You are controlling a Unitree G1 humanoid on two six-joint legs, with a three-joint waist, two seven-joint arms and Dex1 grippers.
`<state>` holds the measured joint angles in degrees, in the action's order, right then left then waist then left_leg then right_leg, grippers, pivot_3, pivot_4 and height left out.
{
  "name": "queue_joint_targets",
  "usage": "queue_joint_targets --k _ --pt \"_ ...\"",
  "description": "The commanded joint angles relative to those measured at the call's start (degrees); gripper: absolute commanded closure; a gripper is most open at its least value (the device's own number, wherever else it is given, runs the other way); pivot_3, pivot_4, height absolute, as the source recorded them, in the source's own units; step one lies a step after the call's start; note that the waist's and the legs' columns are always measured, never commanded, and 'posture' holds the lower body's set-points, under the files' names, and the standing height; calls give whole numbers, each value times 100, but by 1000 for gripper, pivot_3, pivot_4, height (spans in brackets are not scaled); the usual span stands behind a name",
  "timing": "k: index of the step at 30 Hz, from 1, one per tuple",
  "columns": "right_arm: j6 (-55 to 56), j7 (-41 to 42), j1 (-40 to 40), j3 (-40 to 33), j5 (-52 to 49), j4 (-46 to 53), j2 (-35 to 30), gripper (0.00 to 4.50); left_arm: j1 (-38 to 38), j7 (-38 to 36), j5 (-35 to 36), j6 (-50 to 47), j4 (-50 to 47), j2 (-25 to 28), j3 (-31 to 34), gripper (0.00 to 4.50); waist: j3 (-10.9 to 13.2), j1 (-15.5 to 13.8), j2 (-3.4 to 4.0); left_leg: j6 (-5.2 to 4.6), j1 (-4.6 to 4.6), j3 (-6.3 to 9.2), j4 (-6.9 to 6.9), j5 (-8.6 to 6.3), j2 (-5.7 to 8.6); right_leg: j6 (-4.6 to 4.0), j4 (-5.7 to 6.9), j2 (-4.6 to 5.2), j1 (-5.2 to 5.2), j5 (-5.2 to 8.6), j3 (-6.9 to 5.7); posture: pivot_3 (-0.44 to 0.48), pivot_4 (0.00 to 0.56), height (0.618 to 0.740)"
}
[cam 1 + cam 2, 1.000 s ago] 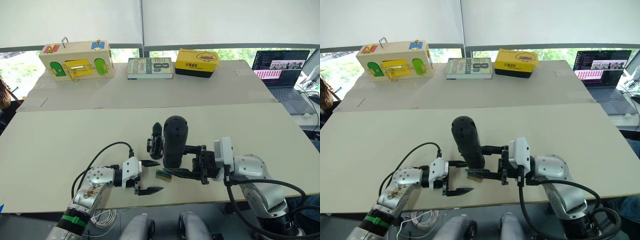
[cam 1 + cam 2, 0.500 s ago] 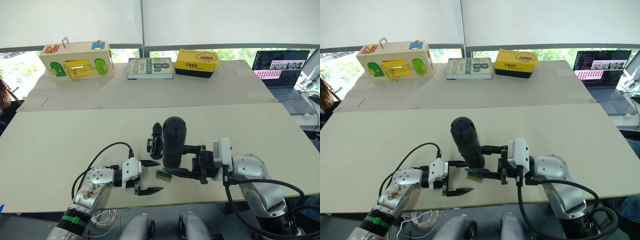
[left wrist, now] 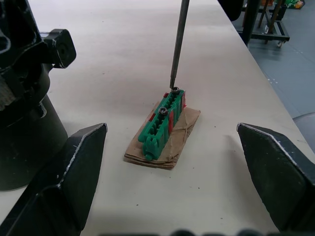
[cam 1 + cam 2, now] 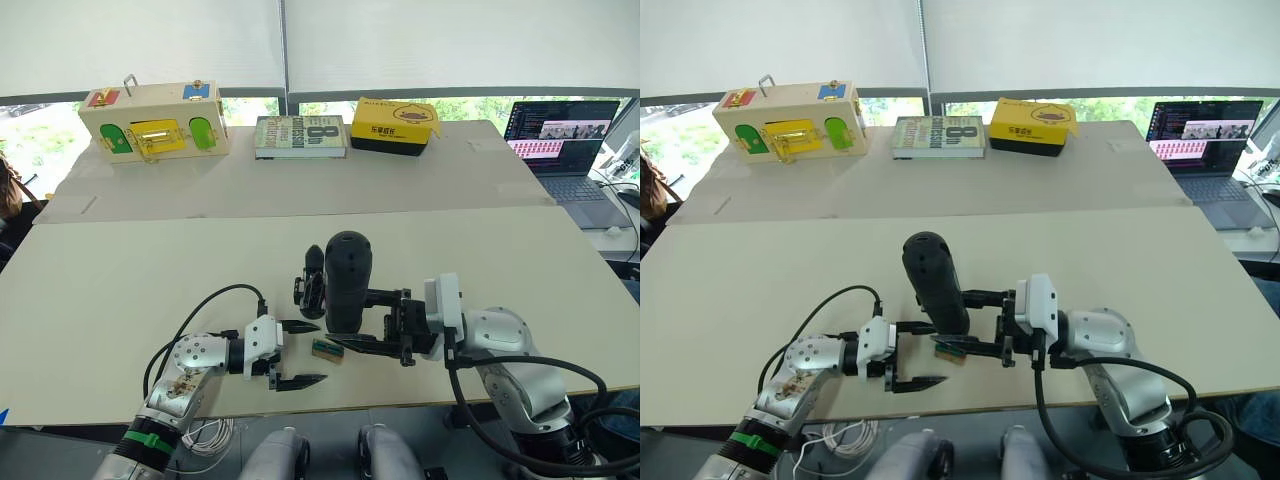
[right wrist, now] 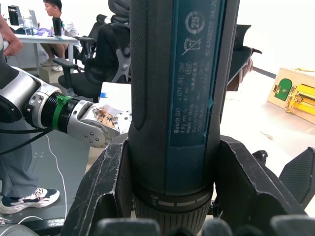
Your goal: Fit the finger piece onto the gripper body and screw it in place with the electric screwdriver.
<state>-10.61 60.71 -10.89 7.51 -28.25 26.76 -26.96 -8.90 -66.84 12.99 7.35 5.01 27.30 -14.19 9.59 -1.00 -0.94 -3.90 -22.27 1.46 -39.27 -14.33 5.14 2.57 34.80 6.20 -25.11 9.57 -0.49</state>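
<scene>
The black electric screwdriver [image 4: 348,282] stands upright just beside the black gripper body [image 4: 311,280].

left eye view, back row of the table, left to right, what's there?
Wooden latch box → book → yellow box → laptop.

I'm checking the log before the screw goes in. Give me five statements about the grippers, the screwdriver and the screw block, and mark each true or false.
1. The right gripper is shut on the electric screwdriver. True.
2. The left gripper holds the green block. False: it is open, with the block lying between its fingers, untouched.
3. The screwdriver's bit meets a screw at one end of the green block. True.
4. The green block sits straight on the table. False: it rests on a piece of brown cardboard.
5. The gripper body lies on the laptop. False: it stands on the table beside the screwdriver.
</scene>
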Motion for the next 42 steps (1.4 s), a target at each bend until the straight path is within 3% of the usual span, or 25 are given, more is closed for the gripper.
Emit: queue_joint_targets --k 1,42 --pt "145 -4 -100 -54 -173 211 14 2576 164 20 -165 -98 238 1 -178 0 0 0 0 0 0 0 0 0 0 1 -1 0 0 1 0 0 150 740" --pt "167 46 10 -70 -277 329 15 2576 206 30 -134 -264 98 49 -185 0 -1 0 1 3 0 1 27 -2 -1 9 -36 3 2 6 -3 0 150 740"
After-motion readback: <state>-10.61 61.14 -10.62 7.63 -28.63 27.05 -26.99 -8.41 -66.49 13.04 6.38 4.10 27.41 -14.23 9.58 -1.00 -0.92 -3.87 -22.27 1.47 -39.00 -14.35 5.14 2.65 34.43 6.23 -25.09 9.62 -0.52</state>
